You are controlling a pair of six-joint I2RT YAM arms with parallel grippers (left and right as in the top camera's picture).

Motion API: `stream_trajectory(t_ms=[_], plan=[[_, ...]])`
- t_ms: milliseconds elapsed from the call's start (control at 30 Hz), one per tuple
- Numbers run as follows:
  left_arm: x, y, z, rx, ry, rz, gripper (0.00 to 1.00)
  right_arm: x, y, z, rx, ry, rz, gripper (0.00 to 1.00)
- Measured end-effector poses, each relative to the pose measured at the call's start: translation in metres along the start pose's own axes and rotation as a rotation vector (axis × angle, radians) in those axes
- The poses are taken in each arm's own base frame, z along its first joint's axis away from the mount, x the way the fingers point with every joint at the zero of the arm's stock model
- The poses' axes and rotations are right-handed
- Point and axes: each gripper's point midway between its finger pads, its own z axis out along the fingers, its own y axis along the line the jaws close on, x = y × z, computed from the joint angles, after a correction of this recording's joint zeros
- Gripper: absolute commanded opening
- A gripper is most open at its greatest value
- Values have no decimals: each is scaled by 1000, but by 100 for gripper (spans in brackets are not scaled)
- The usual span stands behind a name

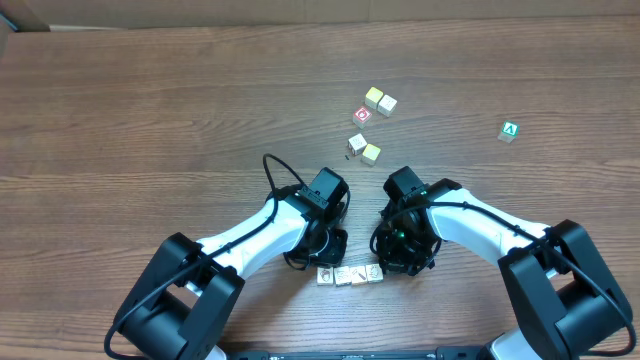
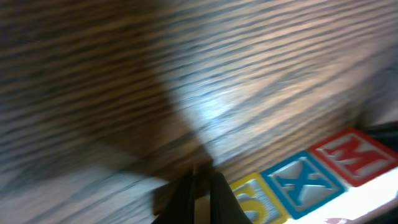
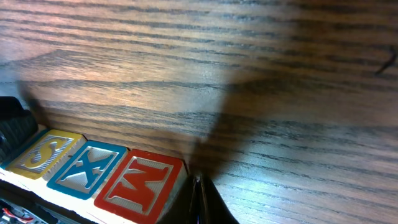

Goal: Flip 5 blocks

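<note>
Closed and empty, your left gripper [image 2: 200,178] and right gripper [image 3: 198,188] flank the blocks [image 1: 350,274] lined up at lower centre. You look to be between flips; next, open one claw by the row of blocks at lower centre.

Brown wood-grain bench [image 1: 150,100]. Landmark: red-faced cube [image 1: 362,115]. One yellow-topped and one white-topped cube just beyond it, touching. Whitish block [image 1: 357,142] on its near side, w/ another yellow cube [image 1: 371,153] beside that. Green A cube [image 1: 510,131] well right of it. Row of blocks [image 1: 350,274] far nearer bench front.
</note>
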Motion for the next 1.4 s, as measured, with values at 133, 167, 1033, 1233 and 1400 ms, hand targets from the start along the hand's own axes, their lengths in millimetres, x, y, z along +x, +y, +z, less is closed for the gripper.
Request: stream_trajectory(t_ms=[133,167,1033,1233,1400], plan=[[3,6,0,-34,7,-26,4,0,0,0,0,0,0,4],[4,7,0,-38,11,-35,4,0,0,0,0,0,0,4],[33,79,-20,-293,98,-370,4,0,0,0,1,0,1,4],[44,60,-15,-231,160,-262,4,0,0,0,0,0,0,4],[51,38,-9,-184,185,-181,4,0,0,0,0,0,0,4]])
